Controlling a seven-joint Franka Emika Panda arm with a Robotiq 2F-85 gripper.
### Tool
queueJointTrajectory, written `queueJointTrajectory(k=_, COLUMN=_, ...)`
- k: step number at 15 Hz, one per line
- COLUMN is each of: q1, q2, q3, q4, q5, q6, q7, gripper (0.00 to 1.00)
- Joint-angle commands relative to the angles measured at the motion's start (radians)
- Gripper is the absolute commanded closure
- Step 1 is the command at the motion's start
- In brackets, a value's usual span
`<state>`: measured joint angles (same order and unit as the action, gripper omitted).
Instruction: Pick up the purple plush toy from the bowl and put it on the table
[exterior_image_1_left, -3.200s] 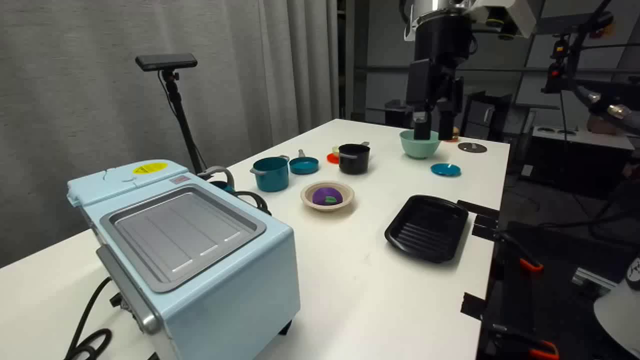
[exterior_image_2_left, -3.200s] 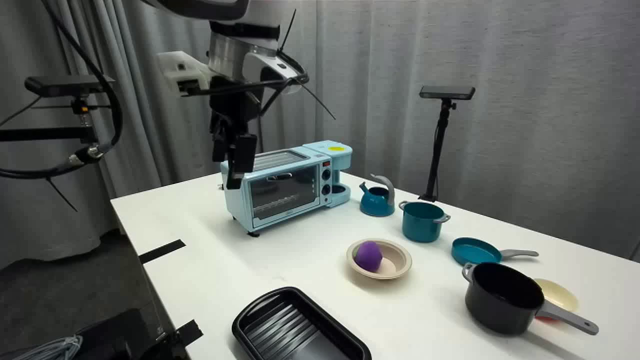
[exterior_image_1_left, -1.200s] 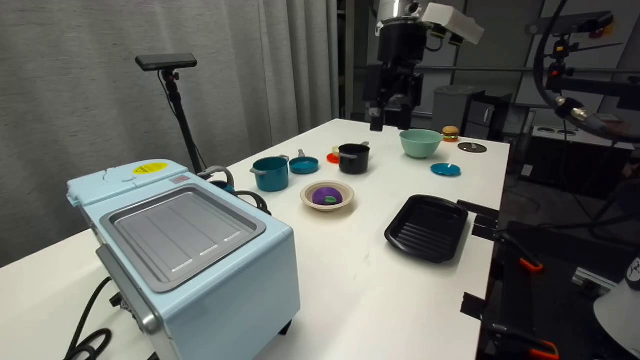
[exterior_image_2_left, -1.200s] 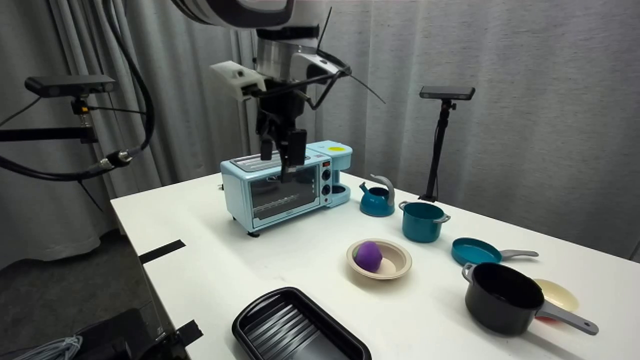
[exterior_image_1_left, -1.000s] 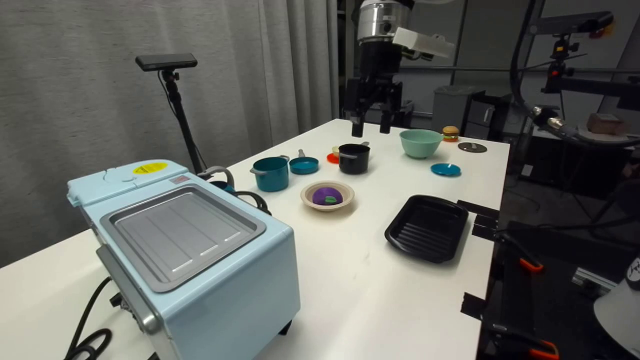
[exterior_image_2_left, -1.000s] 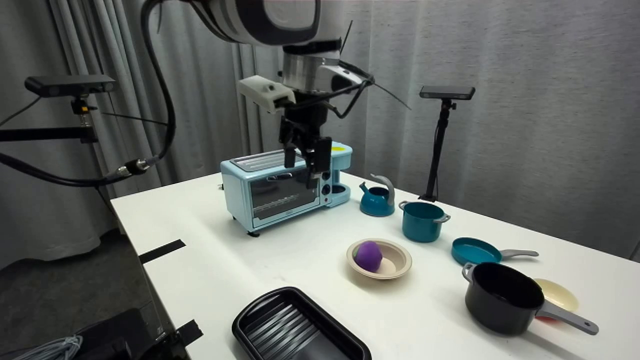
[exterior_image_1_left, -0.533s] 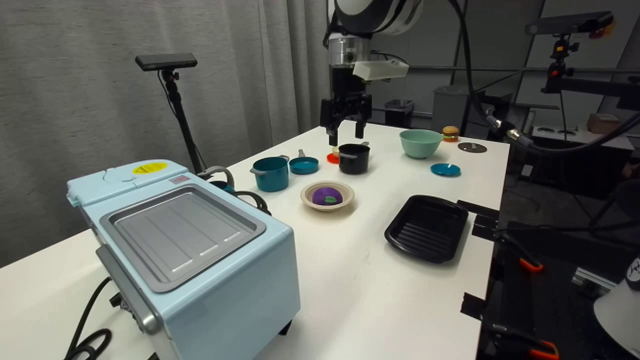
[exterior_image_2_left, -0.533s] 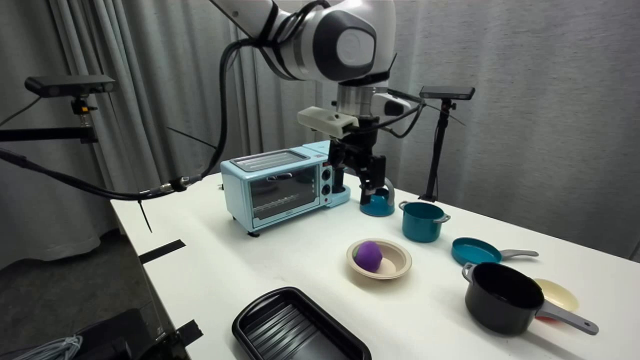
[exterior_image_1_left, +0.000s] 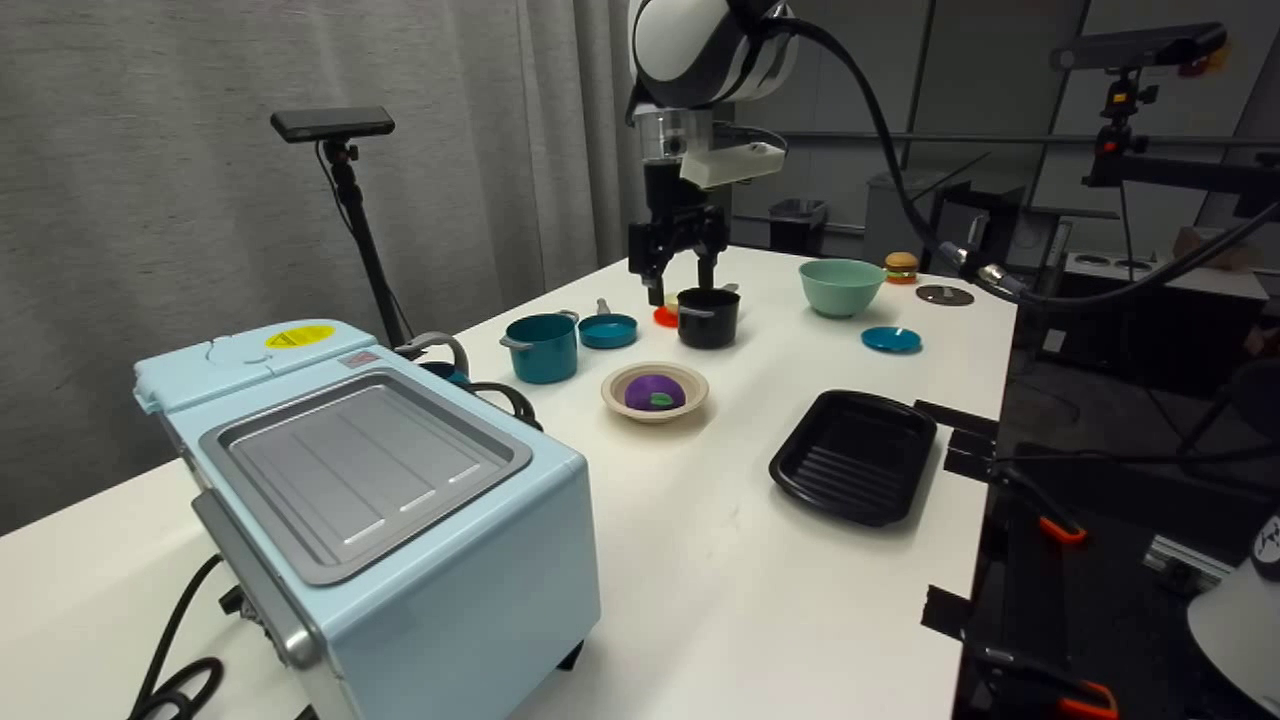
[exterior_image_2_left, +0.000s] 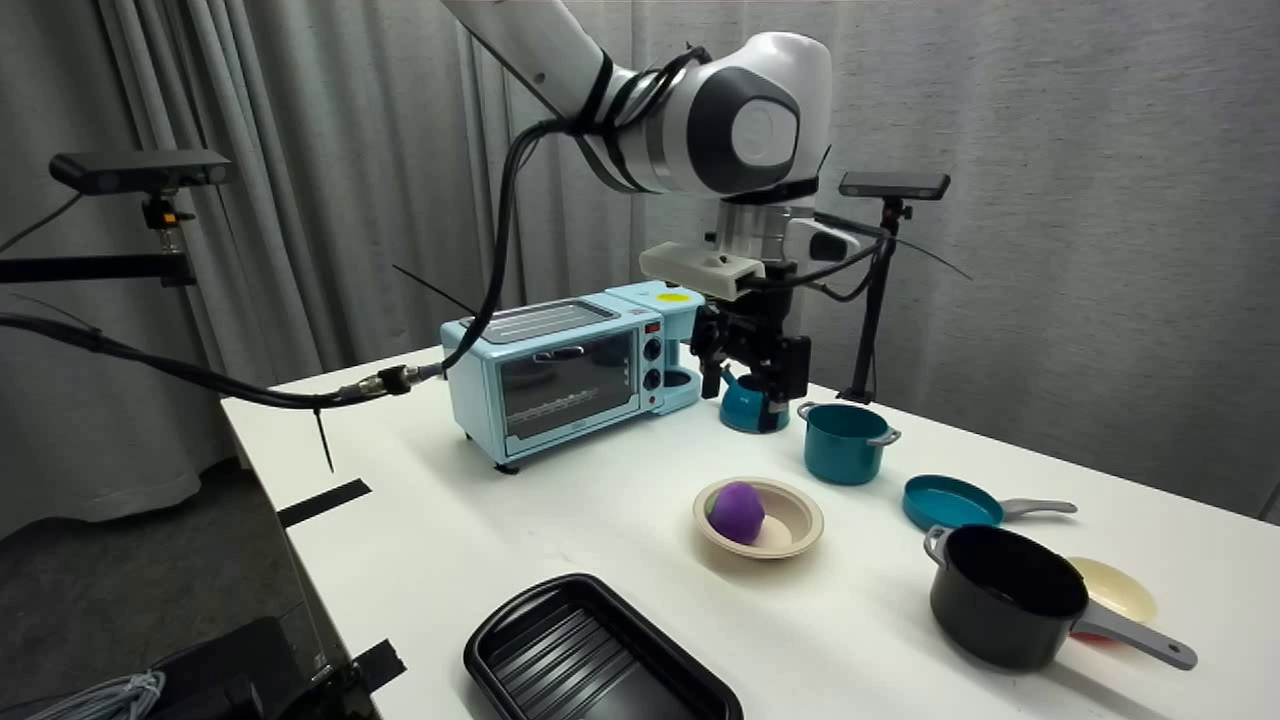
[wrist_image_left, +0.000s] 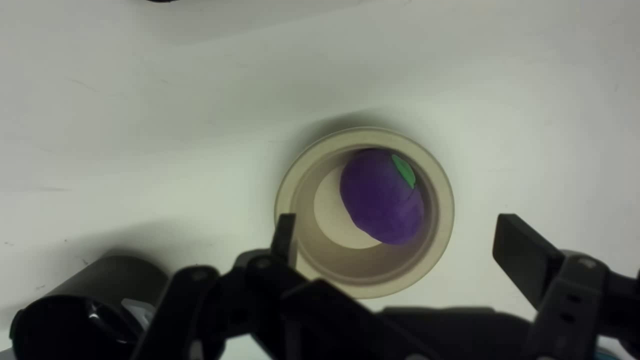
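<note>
The purple plush toy, dark with a green leaf patch, lies in the cream bowl, against one side of its wall. Both exterior views also show the toy in the bowl, which stands on the white table. My gripper is open and empty, its fingers wide apart. It points down and hovers well above the table, as both exterior views show. In the wrist view the toy appears between the fingers and farther up; the left finger overlaps the bowl's rim.
A black pot stands near the bowl and also shows in the wrist view. Teal pot, teal pan and kettle stand along the back. A black ribbed tray and blue toaster oven flank the bowl.
My gripper has swept across the table toward the bowl's side and come lower, moving left in one exterior view and right in another. It stays open. Toy and bowl have not moved.
</note>
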<state>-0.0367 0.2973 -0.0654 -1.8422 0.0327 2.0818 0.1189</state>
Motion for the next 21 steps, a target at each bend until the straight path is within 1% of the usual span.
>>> queueJointTrajectory(k=1, q1=-0.005, q2=0.008, q3=0.016, q4=0.012, q5=0.023, q6=0.026, q7=-0.022, gripper=0.00)
queueJointTrajectory(k=5, q1=-0.016, q2=0.064, q3=0.027, q4=0.061, q5=0.079, q6=0.061, q7=-0.034, gripper=0.00)
queueJointTrajectory(k=7, q1=-0.019, q2=0.093, q3=0.024, q4=0.082, q5=0.088, q6=0.076, q7=-0.033, gripper=0.00)
queueJointTrajectory(k=13, q1=-0.027, q2=0.225, q3=0.022, q4=0.176, q5=0.088, q6=0.059, q7=-0.022, gripper=0.00)
queueJointTrajectory(k=20, q1=-0.017, q2=0.377, q3=0.025, q4=0.272, q5=0.080, q6=0.044, q7=0.007, gripper=0.00)
queueJointTrajectory(k=21, q1=-0.017, q2=0.390, q3=0.025, q4=0.280, q5=0.081, q6=0.044, q7=0.009, gripper=0.08)
